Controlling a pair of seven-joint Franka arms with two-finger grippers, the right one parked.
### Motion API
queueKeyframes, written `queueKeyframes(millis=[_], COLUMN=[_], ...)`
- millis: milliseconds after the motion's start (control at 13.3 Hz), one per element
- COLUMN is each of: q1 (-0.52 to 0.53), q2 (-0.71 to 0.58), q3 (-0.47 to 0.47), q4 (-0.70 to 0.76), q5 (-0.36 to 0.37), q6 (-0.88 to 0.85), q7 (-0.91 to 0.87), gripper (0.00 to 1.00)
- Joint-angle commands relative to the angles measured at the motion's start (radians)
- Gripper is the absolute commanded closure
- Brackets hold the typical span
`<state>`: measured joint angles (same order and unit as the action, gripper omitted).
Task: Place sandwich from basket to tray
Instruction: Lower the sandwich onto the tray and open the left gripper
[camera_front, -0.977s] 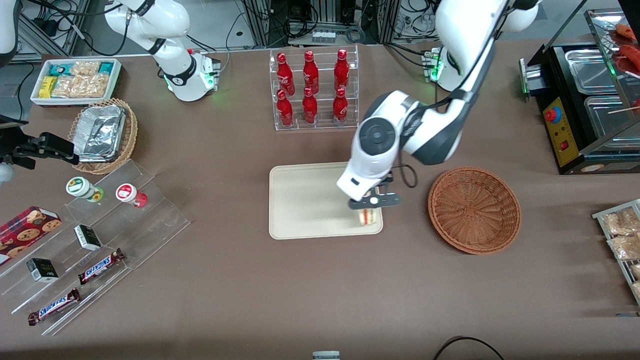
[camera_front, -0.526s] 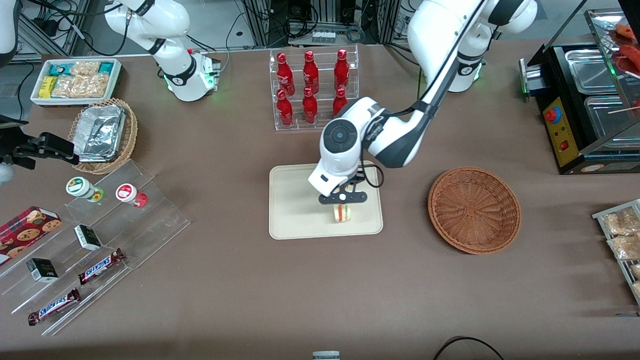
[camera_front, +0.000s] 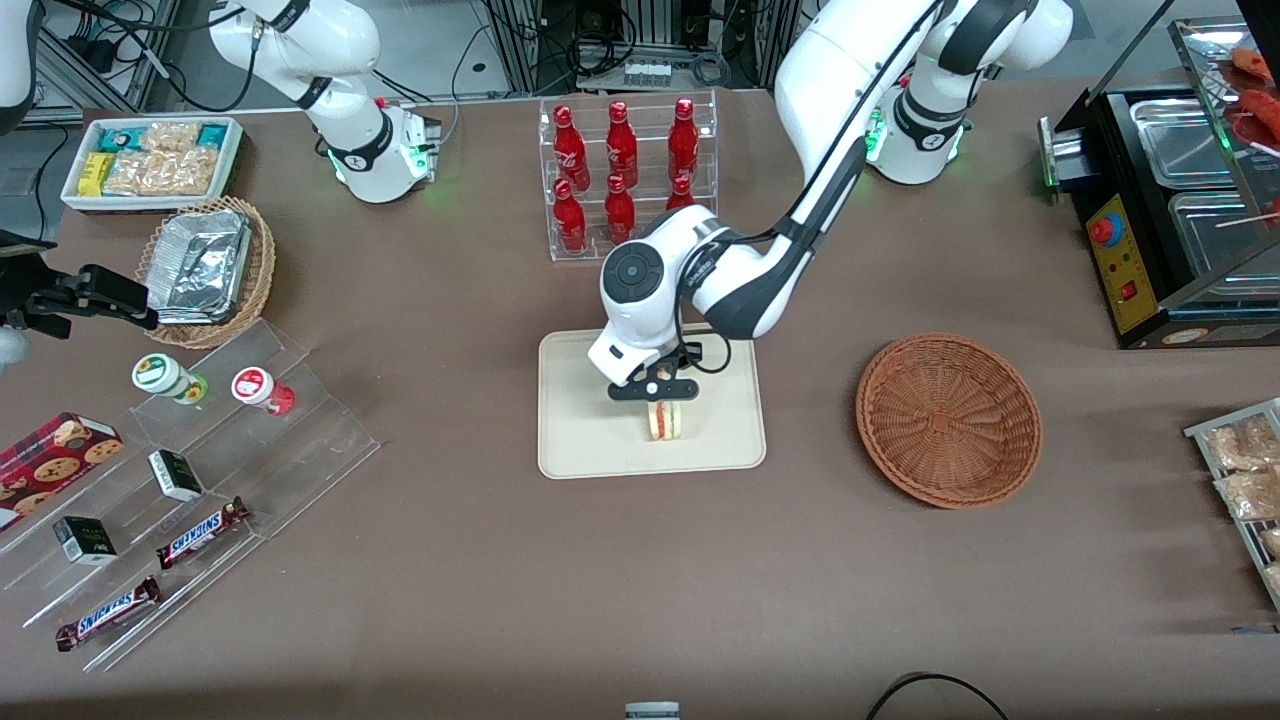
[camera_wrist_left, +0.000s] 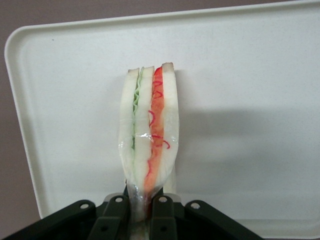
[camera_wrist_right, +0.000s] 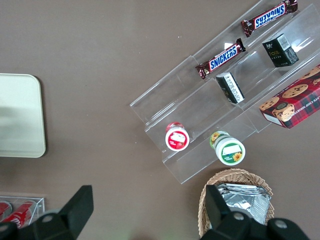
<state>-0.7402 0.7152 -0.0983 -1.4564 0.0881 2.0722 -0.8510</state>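
Observation:
My left gripper (camera_front: 660, 400) is shut on the sandwich (camera_front: 665, 421), a wrapped wedge of white bread with green and red-orange filling. It holds it over the middle of the cream tray (camera_front: 580, 420), close to its surface. In the left wrist view the sandwich (camera_wrist_left: 149, 130) is pinched at its narrow end between the two black fingers (camera_wrist_left: 116, 220), with the tray (camera_wrist_left: 250, 75) under it. The reddish-brown wicker basket (camera_front: 948, 418) stands empty beside the tray, toward the working arm's end of the table.
A clear rack of red bottles (camera_front: 625, 175) stands farther from the front camera than the tray. A clear stepped shelf (camera_front: 200, 470) with snack bars and cups lies toward the parked arm's end, near a foil-tray basket (camera_front: 205, 268) and a white snack bin (camera_front: 150, 160).
My left gripper has carried the sandwich from the tray's edge nearest the basket to over the tray's middle. The arm has swung toward the parked arm's end.

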Motion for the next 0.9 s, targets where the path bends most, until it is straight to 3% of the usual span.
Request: queueKeyframes(millis=[0,150,226,301,376,827], q1=[-0.031,-0.034,-0.047,-0.047,-0.047,-0.034], q2=[0.027,0.044,0.047,0.044,0.043,-0.025], q3=[0.014,0.012,0.014,0.014,0.014,0.020], q4=[0.038,0.038,0.038,0.038,0.038,0.034], q5=[0.018,0.018,0.018,0.018,0.018,0.015], q6=[0.009,0.032,0.032,0.032,0.031,0.014], q7=[-0.037,-0.045,-0.045,-0.039,-0.031,-0.045], gripper=[1.00,1.00,0.94,0.35,0.00,0.00])
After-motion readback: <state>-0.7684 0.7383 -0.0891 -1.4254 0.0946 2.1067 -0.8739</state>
